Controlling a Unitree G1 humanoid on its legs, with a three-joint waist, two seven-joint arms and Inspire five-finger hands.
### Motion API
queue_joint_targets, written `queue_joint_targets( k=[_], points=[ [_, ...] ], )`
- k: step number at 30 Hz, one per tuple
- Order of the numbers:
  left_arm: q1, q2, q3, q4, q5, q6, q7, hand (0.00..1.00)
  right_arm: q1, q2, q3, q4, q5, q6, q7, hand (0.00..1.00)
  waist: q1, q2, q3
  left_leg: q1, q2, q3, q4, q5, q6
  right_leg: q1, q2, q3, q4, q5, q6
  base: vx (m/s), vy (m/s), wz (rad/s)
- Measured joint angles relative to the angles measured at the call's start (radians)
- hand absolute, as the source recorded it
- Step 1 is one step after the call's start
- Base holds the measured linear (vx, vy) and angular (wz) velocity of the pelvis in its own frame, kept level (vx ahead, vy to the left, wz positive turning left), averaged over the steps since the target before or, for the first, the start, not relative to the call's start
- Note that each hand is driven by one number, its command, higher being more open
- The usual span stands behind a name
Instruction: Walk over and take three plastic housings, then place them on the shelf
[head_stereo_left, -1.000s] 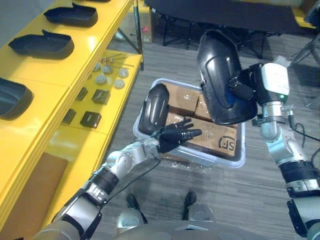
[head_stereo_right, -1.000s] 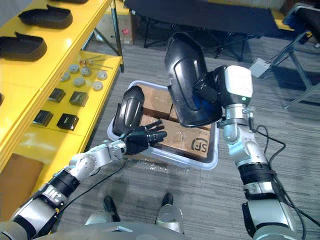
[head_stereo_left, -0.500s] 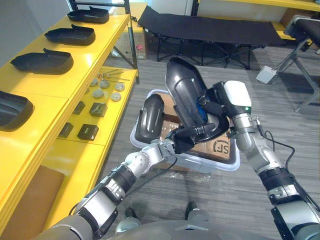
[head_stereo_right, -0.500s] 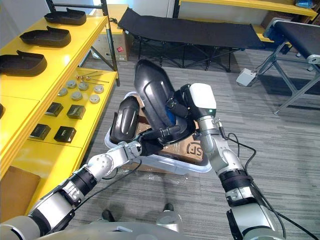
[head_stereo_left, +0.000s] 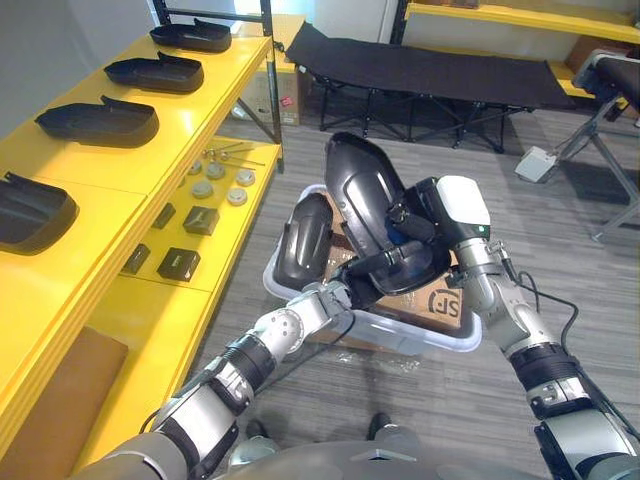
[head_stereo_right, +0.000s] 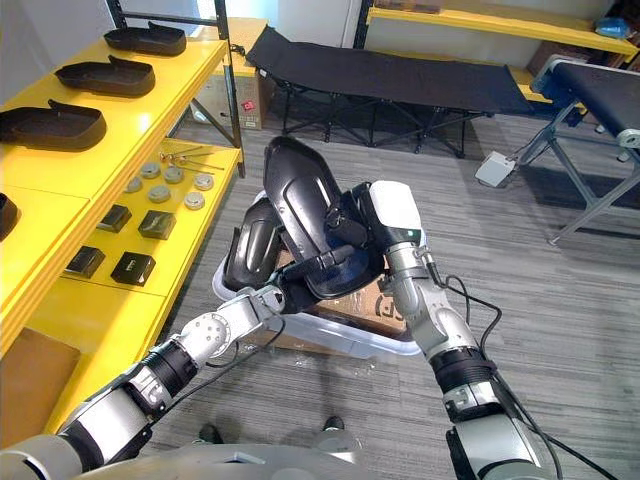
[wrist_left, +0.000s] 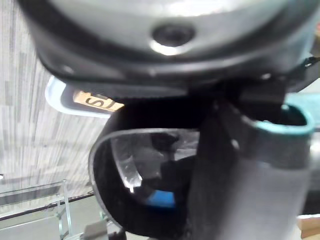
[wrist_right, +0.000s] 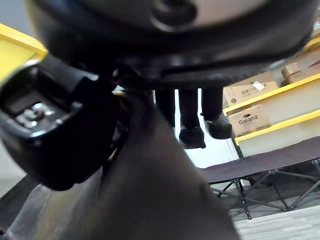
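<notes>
My right hand (head_stereo_left: 418, 226) is shut on a big black plastic housing (head_stereo_left: 364, 193), holding it tilted above a clear bin (head_stereo_left: 400, 336). Its fingers (wrist_right: 192, 121) hook over the housing's rim. From below, my left hand (head_stereo_left: 362, 283) reaches up with straight fingers that lie along the lower edge of that housing (wrist_left: 150, 195). A second black housing (head_stereo_left: 303, 243) stands upright in the bin's left end, just behind the left hand. On the left runs the yellow shelf (head_stereo_left: 165, 135), and several more black housings (head_stereo_left: 98, 120) lie in a row on its top level.
Cardboard boxes (head_stereo_left: 446, 300) fill the bin. The shelf's lower level holds small black blocks (head_stereo_left: 177, 263) and round grey discs (head_stereo_left: 215, 180). A black folding cot (head_stereo_left: 430, 75) stands behind the bin, and grey floor is open to the right.
The view has shifted upward. My right hand has lowered and tilted the housing toward the left hand, which has moved from open above the bin to under the housing's edge.
</notes>
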Motion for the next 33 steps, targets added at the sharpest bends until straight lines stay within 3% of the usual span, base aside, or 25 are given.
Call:
queue_joint_targets(
  k=[20,21,33],
  points=[
    [0.028,0.003,-0.056,0.013,0.031,-0.079,0.050,0.00,0.043,0.037,0.044,0.001,0.012,0.012,-0.059,0.00,0.012,-0.031,-0.031,0.000,0.001,-0.013,0.000,0.001,0.001,0.006,0.000,-0.014,-0.003,-0.001,0.000,0.00,0.005,0.01],
    [0.029,0.003,-0.061,0.013,0.031,-0.085,0.050,0.00,0.047,0.038,0.044,0.000,0.017,0.012,-0.063,1.00,0.012,-0.034,-0.033,0.000,0.001,-0.013,0.000,0.001,0.001,0.006,0.000,-0.014,-0.003,-0.001,0.000,0.03,0.019,0.00],
    [0.039,0.003,-0.067,0.012,0.081,-0.133,0.049,0.00,0.104,0.065,0.063,-0.036,0.125,0.001,-0.091,1.00,0.025,-0.041,-0.036,0.001,0.001,-0.015,0.000,0.001,0.001,0.007,0.000,-0.014,-0.002,-0.001,0.000,0.00,0.000,0.00]
  ],
)
